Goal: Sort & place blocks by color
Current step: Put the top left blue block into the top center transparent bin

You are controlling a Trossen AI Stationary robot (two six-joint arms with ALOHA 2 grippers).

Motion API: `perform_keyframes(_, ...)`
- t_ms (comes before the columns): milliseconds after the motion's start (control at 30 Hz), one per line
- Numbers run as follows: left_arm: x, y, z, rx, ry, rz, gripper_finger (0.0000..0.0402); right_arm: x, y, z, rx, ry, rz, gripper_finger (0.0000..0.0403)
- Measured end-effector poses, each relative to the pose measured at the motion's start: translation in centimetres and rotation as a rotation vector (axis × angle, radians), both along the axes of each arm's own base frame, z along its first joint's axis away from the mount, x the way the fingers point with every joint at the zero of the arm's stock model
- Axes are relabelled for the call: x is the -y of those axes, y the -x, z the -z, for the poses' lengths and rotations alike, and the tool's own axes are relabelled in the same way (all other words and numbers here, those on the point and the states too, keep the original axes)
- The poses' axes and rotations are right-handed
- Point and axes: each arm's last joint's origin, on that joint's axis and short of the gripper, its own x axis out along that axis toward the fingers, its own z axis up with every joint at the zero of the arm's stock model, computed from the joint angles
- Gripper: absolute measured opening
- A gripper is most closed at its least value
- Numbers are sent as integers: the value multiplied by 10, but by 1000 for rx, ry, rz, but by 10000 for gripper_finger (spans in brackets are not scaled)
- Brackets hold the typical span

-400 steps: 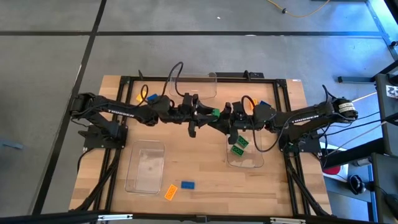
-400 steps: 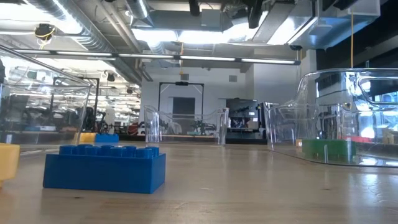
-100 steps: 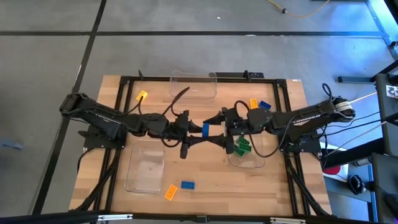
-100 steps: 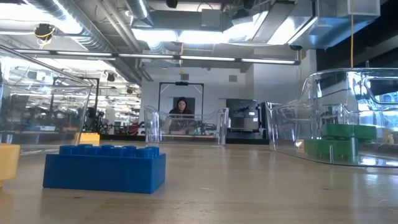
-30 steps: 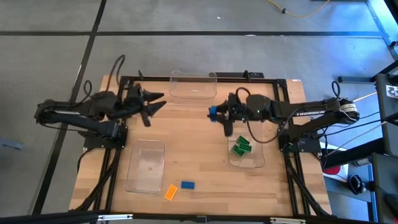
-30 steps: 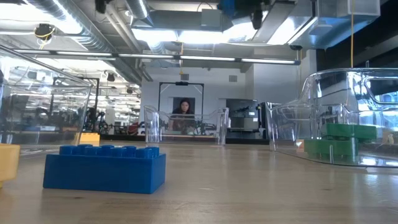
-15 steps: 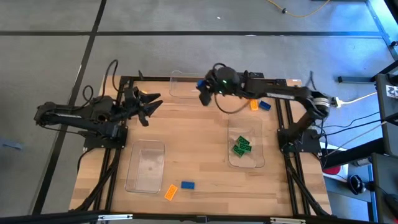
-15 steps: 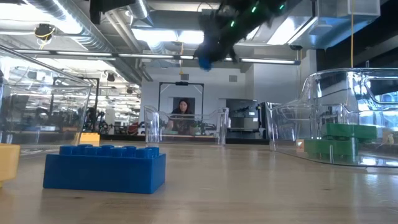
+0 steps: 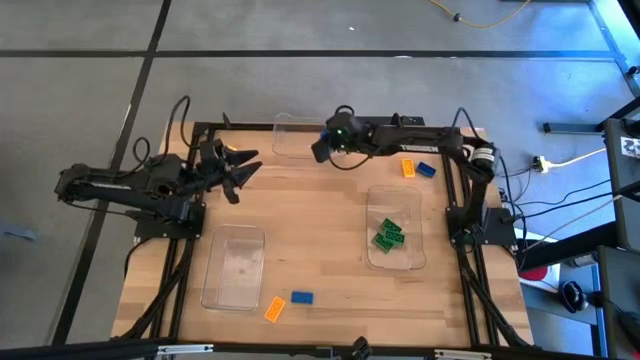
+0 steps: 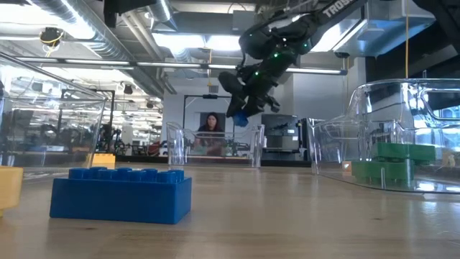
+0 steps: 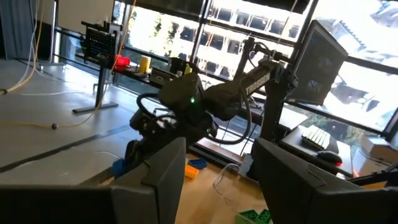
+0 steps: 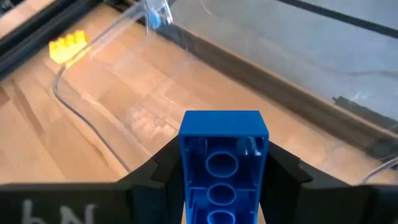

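My right gripper [image 9: 320, 150] reaches over the clear far tray [image 9: 300, 128] and is shut on a blue block [image 12: 222, 162], which also shows in the low view [image 10: 241, 119]. My left gripper [image 9: 243, 165] hangs open and empty over the table's left side; its fingers [image 11: 163, 171] stand apart. Green blocks [image 9: 388, 233] lie in the right tray [image 9: 410, 262]. An orange block [image 9: 408, 167] and a blue block [image 9: 427, 169] lie at the far right. Another orange block [image 9: 274, 309] and blue block [image 9: 301, 298] lie near the front edge. My right gripper pinches the blue block by its two long sides [image 12: 186, 168] between its two fingers [image 12: 163, 167]. The block lies along the fingers, its hollow underside toward the wrist camera and its far end [image 12: 224, 121] past the fingertips. The fingers slant down toward the far tray. The block hangs clear above the tray.
An empty clear tray [image 9: 233, 265] sits at the near left. A yellow block [image 12: 67, 45] lies on the wood beside the far tray. The black frame rails [image 9: 200, 128] border the table. A person [image 10: 210, 124] sits in the room beyond.
My right gripper has carried the blue block from the middle of the table toward the far edge and leftward to above the far tray. It has come down and tipped its fingers downward, still shut on the block.
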Motion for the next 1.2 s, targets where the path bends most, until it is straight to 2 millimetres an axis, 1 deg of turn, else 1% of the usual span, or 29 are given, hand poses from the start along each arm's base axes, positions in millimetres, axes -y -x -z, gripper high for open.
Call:
perform_keyframes(167, 1, 0, 0, -6, -17, 20, 181, 1, -2, 9, -9, -25, 18, 144)
perform_keyframes(300, 2, -1, 0, -5, -28, 78, 181, 1, -3, 13, -11, -44, 33, 158)
perform_keyframes(533, 3, -1, 0, -4, -36, 120, 181, 4, -2, 12, 7, -31, 83, 166)
perform_keyframes(967, 3, -1, -1, -1, -29, 121, 181, 5, -2, 11, 8, -28, 79, 171)
perform_keyframes(1067, 3, -1, -1, -1, -29, 121, 181, 7, -1, 11, 11, -34, 79, 189)
perform_keyframes(1200, 3, -1, -1, 0, -27, 118, 181, 12, 1, 11, 27, -76, 54, 240)
